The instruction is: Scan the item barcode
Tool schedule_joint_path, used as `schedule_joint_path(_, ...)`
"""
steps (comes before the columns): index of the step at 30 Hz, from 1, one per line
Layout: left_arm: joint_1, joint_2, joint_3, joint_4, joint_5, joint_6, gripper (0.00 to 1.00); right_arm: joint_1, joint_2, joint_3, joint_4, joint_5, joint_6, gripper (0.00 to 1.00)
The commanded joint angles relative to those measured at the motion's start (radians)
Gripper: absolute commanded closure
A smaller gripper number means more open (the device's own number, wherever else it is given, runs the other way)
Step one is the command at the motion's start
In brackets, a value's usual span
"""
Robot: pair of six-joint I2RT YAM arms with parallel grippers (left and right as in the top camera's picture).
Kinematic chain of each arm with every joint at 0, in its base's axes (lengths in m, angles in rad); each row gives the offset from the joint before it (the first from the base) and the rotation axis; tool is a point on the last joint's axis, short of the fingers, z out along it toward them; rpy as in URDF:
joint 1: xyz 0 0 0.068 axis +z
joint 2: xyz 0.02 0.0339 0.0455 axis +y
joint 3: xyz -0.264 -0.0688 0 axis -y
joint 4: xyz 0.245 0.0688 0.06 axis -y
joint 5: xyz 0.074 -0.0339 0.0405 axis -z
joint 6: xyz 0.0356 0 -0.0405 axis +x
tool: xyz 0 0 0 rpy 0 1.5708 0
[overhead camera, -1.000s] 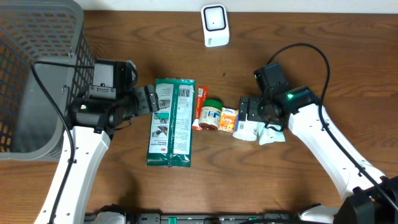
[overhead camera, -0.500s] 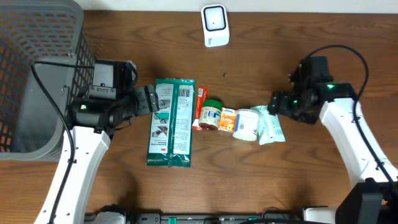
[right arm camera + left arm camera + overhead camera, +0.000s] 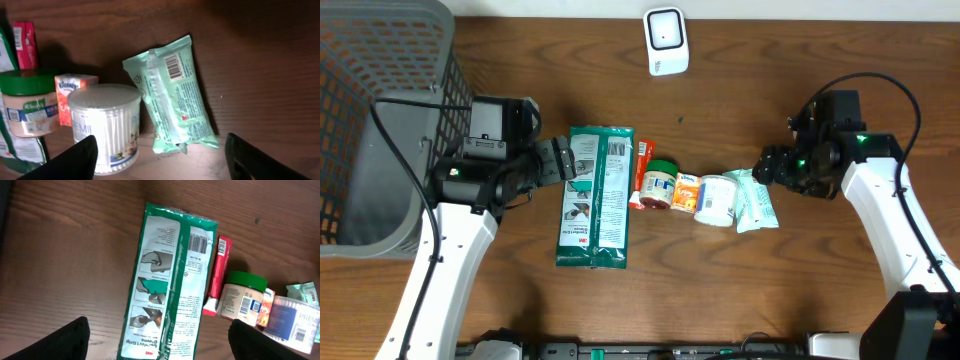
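A clear tub (image 3: 104,127) full of cotton swabs (image 3: 100,131) sits just beside a mint-green packet (image 3: 172,97). The left gripper (image 3: 160,342) and right gripper (image 3: 162,160) both have their jaws apart, holding nothing.

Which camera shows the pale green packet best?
The right wrist view: the packet lies whole and close, barcode facing up. Overhead shows it small; the left wrist shows only a corner at the edge.
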Motion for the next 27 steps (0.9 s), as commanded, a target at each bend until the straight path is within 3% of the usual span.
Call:
schedule_joint_path(1, -0.002, 0.001, 0.012, -0.002, 0.001, 0.010, 0.15, 0.024, 0.007, -0.010, 0.009, -0.013, 0.028, 0.17)
schedule_joint_path(9, -0.002, 0.001, 0.012, -0.002, 0.001, 0.010, 0.15, 0.095, 0.007, -0.057, 0.081, -0.013, 0.087, 0.10)
schedule_joint_path(27, -0.002, 0.001, 0.012, -0.002, 0.001, 0.010, 0.15, 0.316, 0.007, -0.254, 0.386, -0.011, 0.167, 0.08)
